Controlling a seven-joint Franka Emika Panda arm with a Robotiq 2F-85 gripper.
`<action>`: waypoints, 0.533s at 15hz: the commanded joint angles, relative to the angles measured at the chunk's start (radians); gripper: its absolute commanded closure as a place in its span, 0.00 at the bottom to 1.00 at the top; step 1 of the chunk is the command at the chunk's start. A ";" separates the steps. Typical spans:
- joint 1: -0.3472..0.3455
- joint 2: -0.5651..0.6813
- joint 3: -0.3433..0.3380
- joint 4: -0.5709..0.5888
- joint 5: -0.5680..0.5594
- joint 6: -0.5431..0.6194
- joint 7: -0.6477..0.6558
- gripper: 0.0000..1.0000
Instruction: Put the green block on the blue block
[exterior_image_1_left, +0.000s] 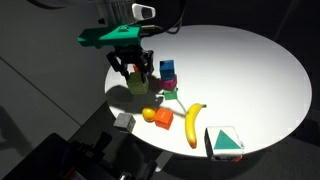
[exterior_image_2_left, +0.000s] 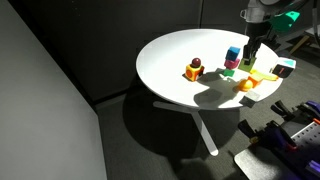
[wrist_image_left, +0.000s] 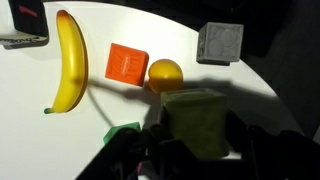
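Yellow-green, square in the claw: pinching the green block (wrist_image_left: 195, 120) between both fingers of the gripper (exterior_image_1_left: 135, 70), holding it over the white table (exterior_image_1_left: 250, 60) near its edge. Hovering just beside the blue block (exterior_image_1_left: 167, 67) and a magenta cube (exterior_image_1_left: 170, 81), not touching either. Looking down in wrist view past banana (wrist_image_left: 68, 60), orange block (wrist_image_left: 127, 63) and grey cube (wrist_image_left: 220, 42).
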 joint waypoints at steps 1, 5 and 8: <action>-0.011 -0.023 -0.010 0.045 0.007 -0.061 0.045 0.69; -0.017 -0.012 -0.028 0.097 0.010 -0.091 0.075 0.69; -0.023 -0.008 -0.036 0.133 0.014 -0.117 0.088 0.69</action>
